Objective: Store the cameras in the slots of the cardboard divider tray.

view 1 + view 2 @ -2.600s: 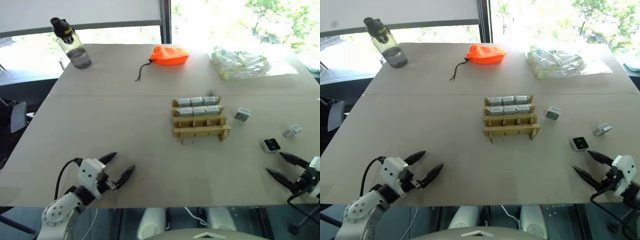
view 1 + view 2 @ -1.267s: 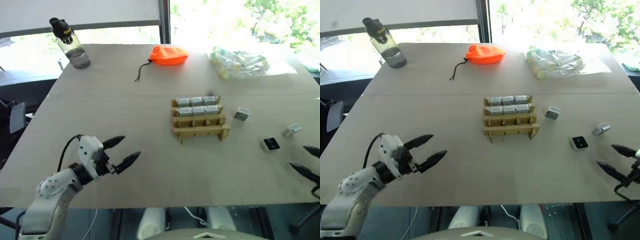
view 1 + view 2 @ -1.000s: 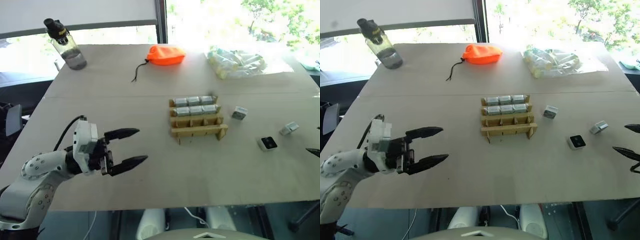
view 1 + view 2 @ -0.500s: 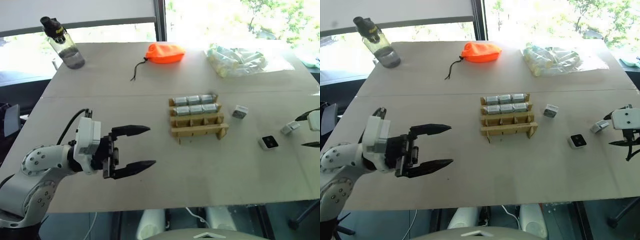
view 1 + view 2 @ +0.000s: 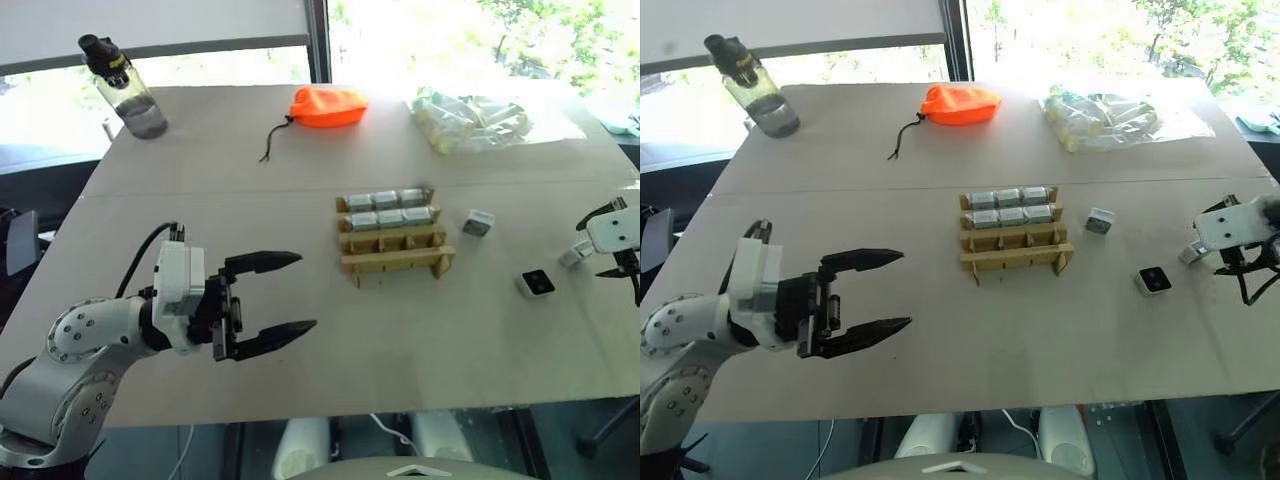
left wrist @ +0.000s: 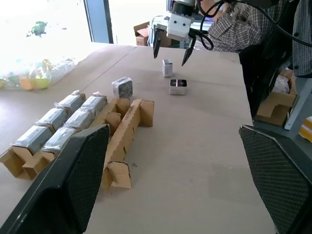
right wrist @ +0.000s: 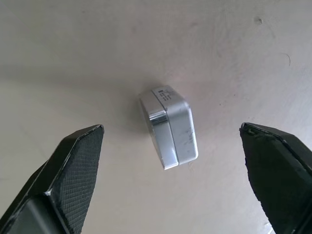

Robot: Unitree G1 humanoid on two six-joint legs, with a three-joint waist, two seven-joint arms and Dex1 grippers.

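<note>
Filling the tray: six cameras in, three loose, three slots waiting

Hovering nearest to us over bare table (image 5: pixel 420 340), our left gripper (image 5: pixel 284 295) is pointing level toward the middle with its two black fingers spread wide and nothing between them. We are judging it idle for this step.

Further out on our right, our right gripper (image 6: pixel 171 48) is hanging tilted down over the camera near the right edge (image 7: pixel 169 126), its fingers splayed wide on either side and touching nothing; that silver-grey block is lying tilted on the table. Just inward of it, the dark-faced camera (image 5: pixel 536 284) is lying face up, and the third loose camera (image 5: pixel 477 223) is sitting just beside the right end of the cardboard divider tray (image 5: pixel 396 262).

At mid-table, the tray is carrying six wrapped cameras (image 5: pixel 386 209), three in each of its two far rows, while its near row is standing empty. So we are reckoning the job roughly two-thirds done: three cameras are waiting to be slotted, and the empty slots match them in number.

Beyond the tray, the orange pouch (image 5: pixel 328 106), the clear bag (image 5: pixel 478 117) and the water bottle (image 5: pixel 125 88) are lying along the far edge, apart from the work
</note>
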